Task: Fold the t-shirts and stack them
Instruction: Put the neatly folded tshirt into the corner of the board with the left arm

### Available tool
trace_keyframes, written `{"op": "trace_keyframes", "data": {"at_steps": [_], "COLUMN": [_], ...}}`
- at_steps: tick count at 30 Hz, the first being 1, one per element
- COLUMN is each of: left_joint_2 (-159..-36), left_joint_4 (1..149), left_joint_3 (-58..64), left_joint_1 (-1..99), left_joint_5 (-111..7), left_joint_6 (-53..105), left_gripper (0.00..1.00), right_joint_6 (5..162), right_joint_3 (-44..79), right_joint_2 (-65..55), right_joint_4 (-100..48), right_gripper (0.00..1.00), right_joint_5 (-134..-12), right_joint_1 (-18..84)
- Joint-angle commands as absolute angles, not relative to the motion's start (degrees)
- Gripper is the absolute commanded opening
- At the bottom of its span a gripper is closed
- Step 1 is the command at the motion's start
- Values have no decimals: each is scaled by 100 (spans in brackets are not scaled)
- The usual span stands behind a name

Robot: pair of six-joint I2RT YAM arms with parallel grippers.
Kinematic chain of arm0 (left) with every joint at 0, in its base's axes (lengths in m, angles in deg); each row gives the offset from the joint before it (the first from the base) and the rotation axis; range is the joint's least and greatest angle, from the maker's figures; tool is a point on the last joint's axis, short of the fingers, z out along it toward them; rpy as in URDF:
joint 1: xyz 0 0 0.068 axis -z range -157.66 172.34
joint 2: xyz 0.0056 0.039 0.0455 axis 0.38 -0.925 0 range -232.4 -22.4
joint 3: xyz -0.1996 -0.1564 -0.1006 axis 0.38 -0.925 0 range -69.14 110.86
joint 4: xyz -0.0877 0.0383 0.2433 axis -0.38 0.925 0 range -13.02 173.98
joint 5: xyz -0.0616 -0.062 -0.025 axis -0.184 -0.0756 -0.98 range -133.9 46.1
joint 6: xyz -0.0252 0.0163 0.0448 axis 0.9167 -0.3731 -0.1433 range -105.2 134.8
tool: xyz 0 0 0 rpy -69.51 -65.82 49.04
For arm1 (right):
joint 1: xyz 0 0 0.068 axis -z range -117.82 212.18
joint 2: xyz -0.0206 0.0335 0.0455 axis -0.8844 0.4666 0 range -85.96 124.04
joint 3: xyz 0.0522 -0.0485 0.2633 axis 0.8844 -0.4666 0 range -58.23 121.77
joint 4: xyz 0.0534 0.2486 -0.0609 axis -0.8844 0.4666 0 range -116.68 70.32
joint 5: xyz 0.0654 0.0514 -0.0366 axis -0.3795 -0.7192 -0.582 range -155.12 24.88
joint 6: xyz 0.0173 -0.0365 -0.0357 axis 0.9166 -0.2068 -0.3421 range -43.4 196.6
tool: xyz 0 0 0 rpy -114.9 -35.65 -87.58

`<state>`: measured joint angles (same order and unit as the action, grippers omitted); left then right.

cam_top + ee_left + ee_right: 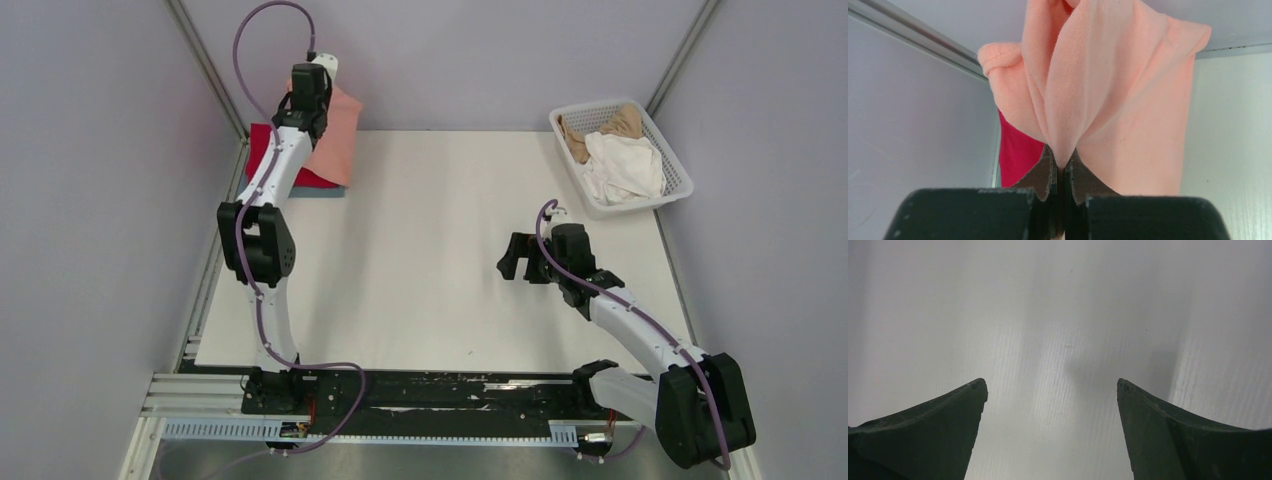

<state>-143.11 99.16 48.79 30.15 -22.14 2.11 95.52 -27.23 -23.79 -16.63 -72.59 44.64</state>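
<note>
My left gripper [312, 112] is at the table's far left corner, shut on a fold of the salmon-pink t-shirt [338, 145], which hangs from it over the stack. In the left wrist view the gripper [1063, 167] pinches the pink cloth [1108, 95] between its pads. Under it lie the bright red t-shirt [262, 150], also seen in the left wrist view [1018, 155], and a grey-blue one [325, 191] at the bottom. My right gripper [512, 262] is open and empty over bare table at mid right; it also shows in the right wrist view [1052, 387]. White [625, 168] and tan [610, 125] t-shirts lie crumpled in the basket.
The white plastic lattice basket [680, 185] stands at the far right corner. Grey walls with metal frame posts close in the table [420, 260] on the left, back and right. The arms' black base rail runs along the near edge.
</note>
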Motion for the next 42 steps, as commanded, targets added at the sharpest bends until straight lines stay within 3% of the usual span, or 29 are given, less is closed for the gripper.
{"op": "trace_keyframes", "data": {"at_steps": [1,33,35,36,37,39,42], "left_joint_2": [-14269,-15639,-15676,-15686,-15698,-15663,-15474], "left_joint_4": [9794,9461,9417,9381,9361,9362,9385], "left_joint_3": [5340,5648,5624,5622,5635,5712,5742], "left_joint_1": [2751,1241,1176,1160,1137,1127,1137], "left_joint_5": [-2390,-4003,-4022,-4008,-3941,-3779,-3675], "left_joint_6": [496,710,769,797,822,966,1327], "left_gripper": [0,2,14,37,69,95,100], "right_joint_6": [9477,9702,9725,9732,9742,9764,9763], "right_joint_3": [-2613,-2413,-2390,-2373,-2351,-2322,-2293], "right_joint_2": [-2387,-2127,-2075,-2033,-2011,-1972,-1982], "right_joint_4": [-1859,-1639,-1635,-1629,-1623,-1603,-1588], "right_gripper": [100,100,100,100,100,100,100], "right_joint_5": [-7138,-6881,-6873,-6873,-6879,-6880,-6893], "right_joint_1": [4495,4489,4487,4482,4487,4480,4478]}}
